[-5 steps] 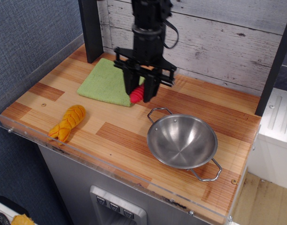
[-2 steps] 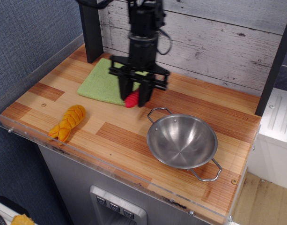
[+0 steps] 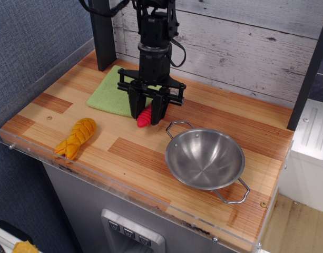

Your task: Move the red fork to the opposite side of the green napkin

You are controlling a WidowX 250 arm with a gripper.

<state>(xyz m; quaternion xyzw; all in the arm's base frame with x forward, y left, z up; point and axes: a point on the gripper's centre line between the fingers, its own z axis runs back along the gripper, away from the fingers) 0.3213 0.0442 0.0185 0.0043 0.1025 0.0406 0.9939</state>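
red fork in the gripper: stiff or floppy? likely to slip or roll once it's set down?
Probably stiff: the red fork juts from the gripper without drooping. The ribbed handle should resist slipping. Its thick rounded handle might roll slightly on the smooth wooden counter. The tines are hidden, so whether they would stop a roll is unclear.

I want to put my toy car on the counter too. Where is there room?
Bare wood lies between the orange plush piece and the steel bowl, along the front edge. More lies behind the bowl, toward the wall. It is crowded where the hand grips the red fork at the green napkin.
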